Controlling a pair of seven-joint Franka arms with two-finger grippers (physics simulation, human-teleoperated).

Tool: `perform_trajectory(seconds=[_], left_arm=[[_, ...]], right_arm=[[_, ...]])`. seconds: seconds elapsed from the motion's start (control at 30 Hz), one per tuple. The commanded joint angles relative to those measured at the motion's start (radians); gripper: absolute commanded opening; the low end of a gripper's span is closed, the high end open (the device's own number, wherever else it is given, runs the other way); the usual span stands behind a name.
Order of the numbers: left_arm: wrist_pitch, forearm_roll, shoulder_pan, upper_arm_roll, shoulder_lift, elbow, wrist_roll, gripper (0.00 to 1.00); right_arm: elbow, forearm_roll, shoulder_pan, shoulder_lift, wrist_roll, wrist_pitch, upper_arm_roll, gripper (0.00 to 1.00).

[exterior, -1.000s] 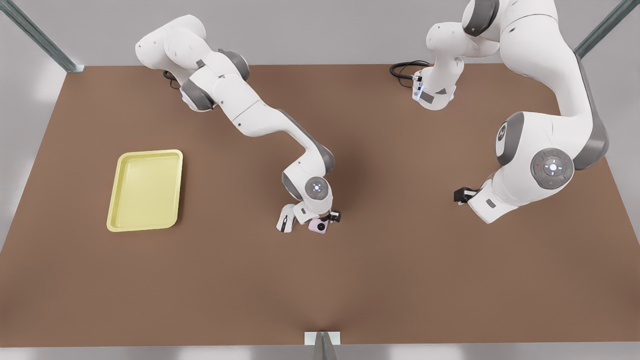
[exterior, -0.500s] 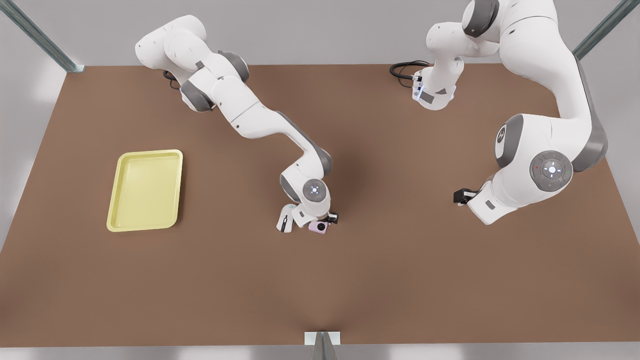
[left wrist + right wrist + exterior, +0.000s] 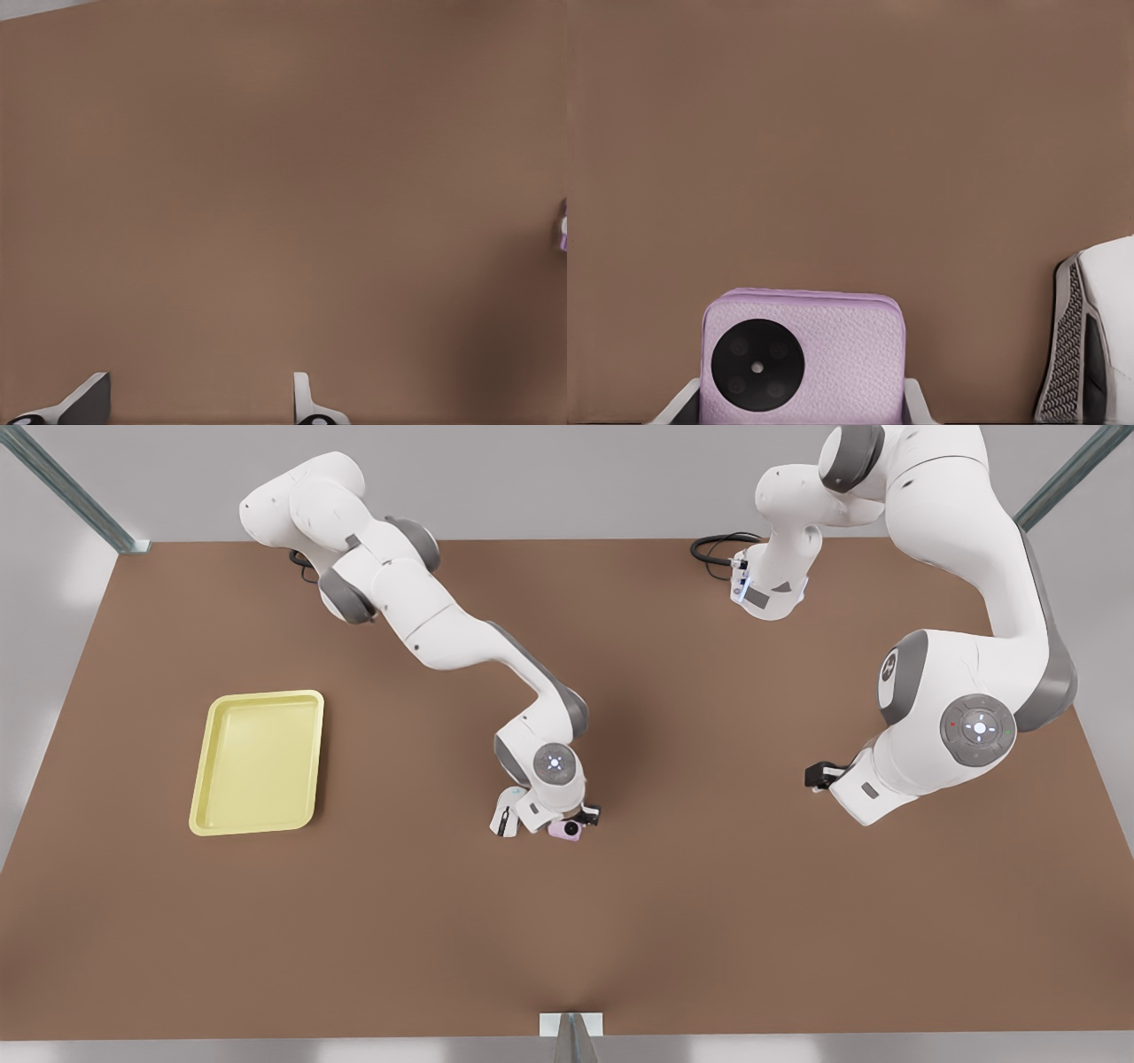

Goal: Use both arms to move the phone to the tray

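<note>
While the pale yellow rectangular tray [image 3: 257,763] with its raised rim lies flat near the tabletop's [image 3: 709,921] left edge in the front view, nothing sits in it; toward the middle of the brown tabletop, well apart from the tray, a white computer mouse [image 3: 502,820] with dark trim lies just beside the small pale pink phone [image 3: 564,829]; the right gripper [image 3: 567,822], at the end of the white jointed arm [image 3: 443,633] reaching from the far-left corner, is down over the phone, and in the right wrist view its pale fingers [image 3: 920,405] stand on either side of the phone [image 3: 803,359], closed against its edges; the mouse [image 3: 1099,332] is close alongside; nearer the tabletop's right edge, the left gripper [image 3: 819,773] waits above bare tabletop, its two fingertips [image 3: 306,403] parted with nothing between them.
</note>
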Motion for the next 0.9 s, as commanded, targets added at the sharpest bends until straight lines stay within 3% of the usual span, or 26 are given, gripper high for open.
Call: perform_trajectory(seconds=[0.0,0.1,0.27,0.43,0.53,0.67,0.87], left_arm=[[0.001,0.001,0.0,0.0,-0.003,0.0,0.004,1.0],[0.001,0.001,0.0,0.0,-0.003,0.002,0.001,1.0],[0.001,-0.002,0.0,0.0,-0.001,0.0,0.001,1.0],[0.002,-0.004,0.0,0.0,-0.001,0.0,0.001,1.0],[0.002,-0.004,0.0,0.0,-0.001,0.002,0.001,1.0],[0.002,-0.005,0.0,0.0,-0.001,0.002,0.001,1.0],[0.01,-0.005,0.0,0.0,0.003,0.0,0.001,1.0]], right_arm=[[-0.048,0.0,-0.024,-0.058,-0.076,-0.035,0.001,0.77],[-0.201,-0.004,-0.124,-0.178,-0.185,-0.029,0.048,0.77],[-0.661,-0.041,-0.358,-0.454,-0.509,0.109,0.091,0.77],[-1.017,-0.119,-0.539,-0.684,-0.756,0.188,0.096,0.77],[-1.122,-0.124,-0.605,-0.775,-0.849,0.191,0.094,0.77],[-1.192,-0.142,-0.826,-0.815,-1.109,0.182,0.096,0.77],[-1.307,-0.179,-0.978,-0.882,-1.247,0.205,0.085,0.77]])
